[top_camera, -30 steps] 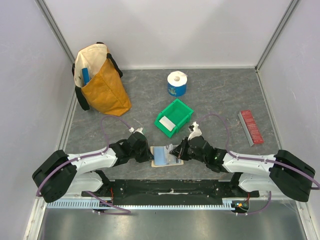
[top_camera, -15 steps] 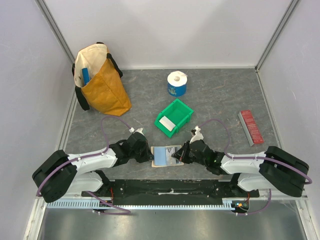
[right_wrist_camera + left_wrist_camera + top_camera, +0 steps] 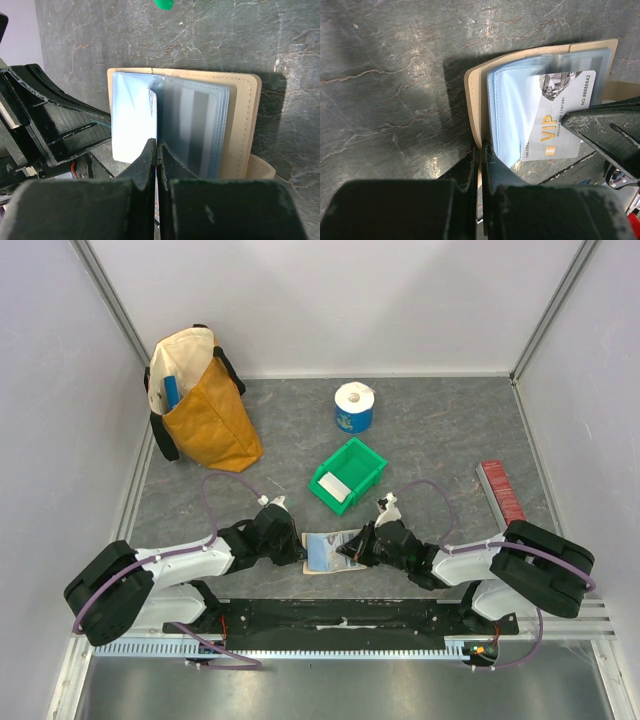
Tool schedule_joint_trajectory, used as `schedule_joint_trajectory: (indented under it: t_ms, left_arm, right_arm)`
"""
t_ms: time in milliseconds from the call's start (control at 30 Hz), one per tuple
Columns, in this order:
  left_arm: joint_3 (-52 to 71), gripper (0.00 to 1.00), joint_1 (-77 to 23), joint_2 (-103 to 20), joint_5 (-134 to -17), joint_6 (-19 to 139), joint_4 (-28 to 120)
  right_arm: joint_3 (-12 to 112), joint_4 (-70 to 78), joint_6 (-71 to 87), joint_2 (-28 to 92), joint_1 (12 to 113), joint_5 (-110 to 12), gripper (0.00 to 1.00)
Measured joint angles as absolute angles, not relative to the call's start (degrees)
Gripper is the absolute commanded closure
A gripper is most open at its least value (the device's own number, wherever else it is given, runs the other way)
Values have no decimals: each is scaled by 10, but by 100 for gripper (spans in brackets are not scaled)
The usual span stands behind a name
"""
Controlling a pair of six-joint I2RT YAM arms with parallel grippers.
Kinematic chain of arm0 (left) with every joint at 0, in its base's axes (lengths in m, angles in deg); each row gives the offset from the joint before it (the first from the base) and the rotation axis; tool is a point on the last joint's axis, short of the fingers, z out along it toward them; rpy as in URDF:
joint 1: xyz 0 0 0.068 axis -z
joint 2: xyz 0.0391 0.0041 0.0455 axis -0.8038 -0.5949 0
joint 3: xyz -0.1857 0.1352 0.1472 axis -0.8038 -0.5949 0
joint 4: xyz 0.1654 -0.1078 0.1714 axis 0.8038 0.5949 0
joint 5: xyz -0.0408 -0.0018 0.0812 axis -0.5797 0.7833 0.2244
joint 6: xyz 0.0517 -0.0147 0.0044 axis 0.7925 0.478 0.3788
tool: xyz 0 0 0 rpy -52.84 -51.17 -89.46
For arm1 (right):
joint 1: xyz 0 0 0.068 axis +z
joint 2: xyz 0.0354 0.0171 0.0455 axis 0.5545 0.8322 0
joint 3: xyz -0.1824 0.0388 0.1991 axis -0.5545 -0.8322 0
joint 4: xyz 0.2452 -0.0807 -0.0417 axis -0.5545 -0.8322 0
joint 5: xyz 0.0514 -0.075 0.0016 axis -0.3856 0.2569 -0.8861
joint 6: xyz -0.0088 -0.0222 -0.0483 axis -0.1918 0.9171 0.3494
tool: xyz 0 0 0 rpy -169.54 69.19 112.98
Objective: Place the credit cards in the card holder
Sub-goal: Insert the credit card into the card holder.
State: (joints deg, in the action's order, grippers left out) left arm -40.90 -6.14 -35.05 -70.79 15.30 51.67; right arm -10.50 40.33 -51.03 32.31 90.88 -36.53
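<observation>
The right fingers point(image 3: 144, 165), pinched on a card point(image 3: 561, 117), have pushed left, sliding it barely into the open holder point(image 3: 322, 552) at the bench's point(image 3: 430, 430) near middle. The left fingers point(image 3: 466, 172) clamp the holder's edge. This insertion looks barely begun.

Card holder point(image 3: 245, 125) lies open on the dark, veined desk point(image 3: 225, 40), tan cover down and tab at its lower right corner. My fingers point(image 3: 142, 172) are pressed together at the fold. A thin pale edge runs up from them, probably a credit card point(image 3: 154, 117) seen edge-on. A pale blue sleeve lies to the left, and clear pockets showing grey bands to the right. The left fingers point(image 3: 75, 125) reach the holder's left edge.
</observation>
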Motion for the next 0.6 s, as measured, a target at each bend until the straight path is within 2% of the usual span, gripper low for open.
schedule_joint_trajectory:
  t_ms: [600]
  left_arm:
    - [-409, 98, -61, -351, -710, 153, 516]
  right_arm:
    - [-108, 382, -490, 307, 897, -348, 100]
